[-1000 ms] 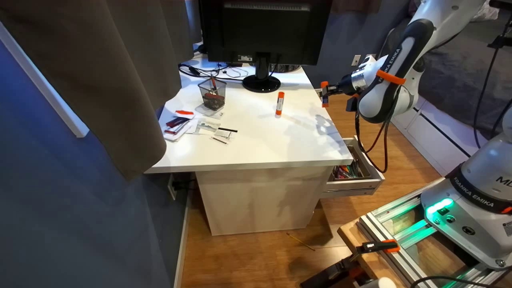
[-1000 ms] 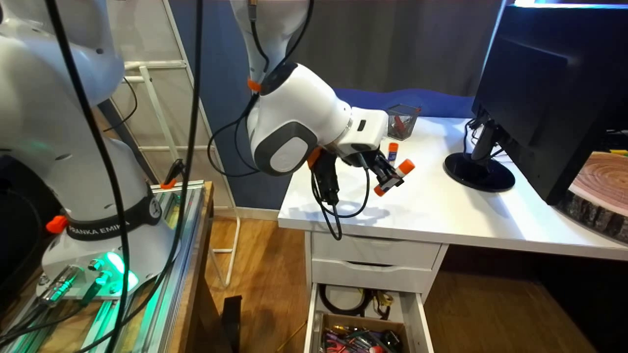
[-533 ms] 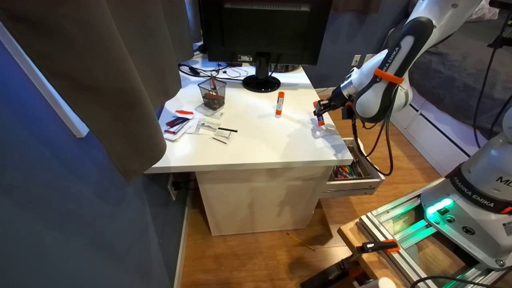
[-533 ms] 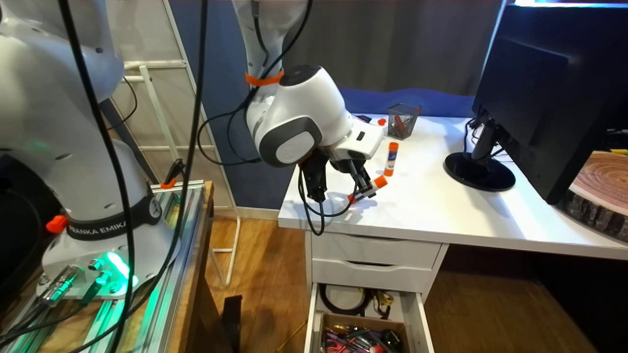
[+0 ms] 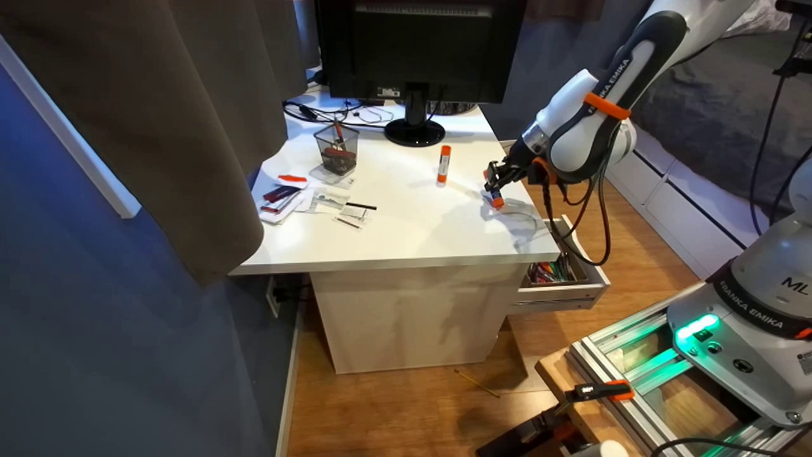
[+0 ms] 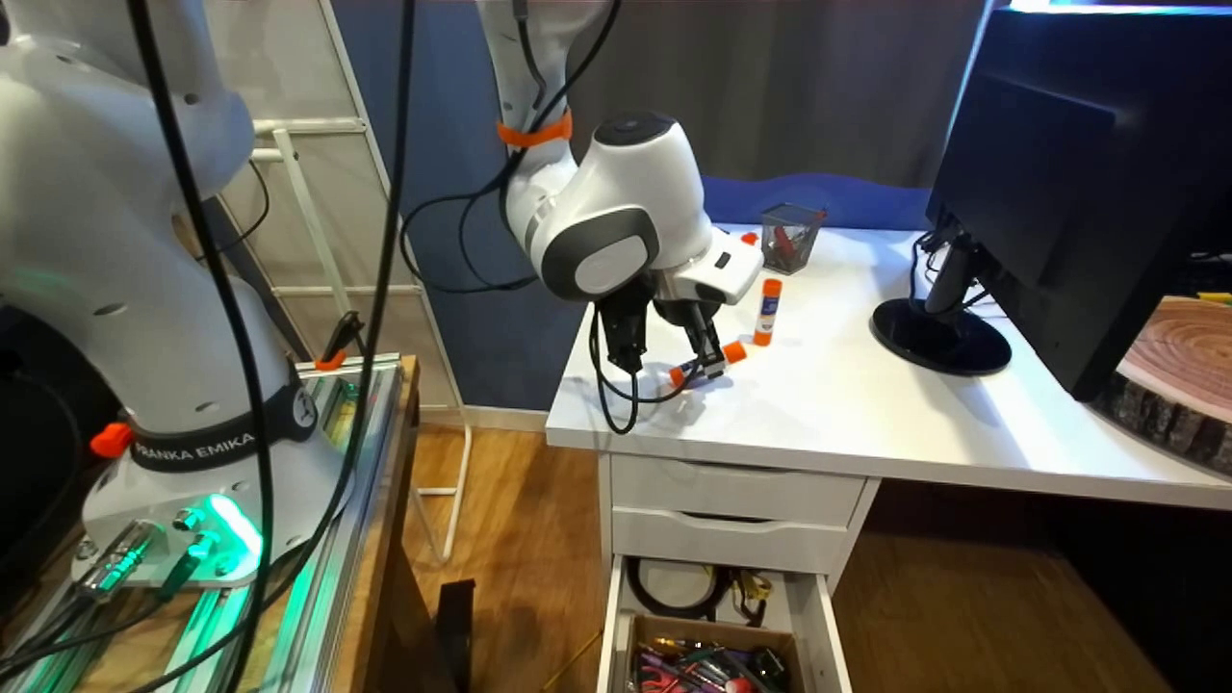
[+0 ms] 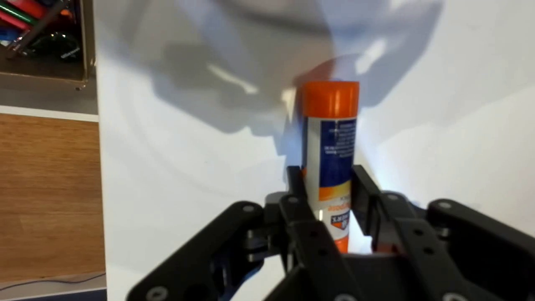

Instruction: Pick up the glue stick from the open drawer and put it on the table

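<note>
My gripper [image 7: 327,173] is shut on a glue stick [image 7: 334,142], white and blue with orange ends, gripped around its middle. In both exterior views the gripper [image 5: 492,181] [image 6: 710,366] is low over the table [image 5: 406,238] near the drawer-side edge. The held glue stick [image 6: 735,352] lies tilted in the fingers; I cannot tell whether its lower end touches the table. A second, similar glue stick [image 5: 443,166] [image 6: 767,313] stands upright on the table close by. The open drawer [image 5: 564,295] juts out below the table, with a box of pens and tools inside.
A monitor [image 5: 419,51] stands at the table's end. A mesh pen cup [image 5: 336,152] and papers and cards [image 5: 323,203] lie on the far side. A round wood slab [image 6: 1184,375] sits behind the monitor. The arm's black cable [image 6: 616,423] hangs beside the gripper.
My gripper has moved inward over the table and lowered with the glue stick in it. The stick's tilt has changed. The upright stick and drawer have not moved.
</note>
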You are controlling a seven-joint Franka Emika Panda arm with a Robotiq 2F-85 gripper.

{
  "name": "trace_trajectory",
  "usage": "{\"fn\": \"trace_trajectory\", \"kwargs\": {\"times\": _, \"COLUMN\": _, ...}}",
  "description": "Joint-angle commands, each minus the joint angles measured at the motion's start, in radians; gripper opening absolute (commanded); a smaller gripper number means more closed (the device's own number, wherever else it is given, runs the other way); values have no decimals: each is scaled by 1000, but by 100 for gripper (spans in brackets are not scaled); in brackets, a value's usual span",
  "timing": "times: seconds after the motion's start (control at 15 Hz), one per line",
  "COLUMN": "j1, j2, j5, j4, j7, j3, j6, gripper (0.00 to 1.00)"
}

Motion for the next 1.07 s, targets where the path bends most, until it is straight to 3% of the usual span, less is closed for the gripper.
{"fn": "trace_trajectory", "kwargs": {"times": 0.0, "j1": -60, "j2": 4, "j5": 9, "j4": 27, "j7": 19, "j3": 56, "j6": -89, "gripper": 8}}
{"fn": "trace_trajectory", "kwargs": {"times": 0.27, "j1": -101, "j2": 8, "j5": 37, "j4": 46, "j7": 1, "j3": 96, "j6": -144, "gripper": 11}}
{"fn": "trace_trajectory", "kwargs": {"times": 0.33, "j1": -124, "j2": 13, "j5": 37, "j4": 50, "j7": -3, "j3": 118, "j6": -148, "gripper": 56}}
{"fn": "trace_trajectory", "kwargs": {"times": 0.4, "j1": -136, "j2": 15, "j5": 43, "j4": 52, "j7": -7, "j3": 131, "j6": -153, "gripper": 57}}
{"fn": "trace_trajectory", "kwargs": {"times": 0.8, "j1": -216, "j2": 41, "j5": 61, "j4": 57, "j7": -17, "j3": 203, "j6": -173, "gripper": 98}}
{"fn": "trace_trajectory", "kwargs": {"times": 1.0, "j1": -249, "j2": 48, "j5": 69, "j4": 57, "j7": -20, "j3": 231, "j6": -181, "gripper": 100}}
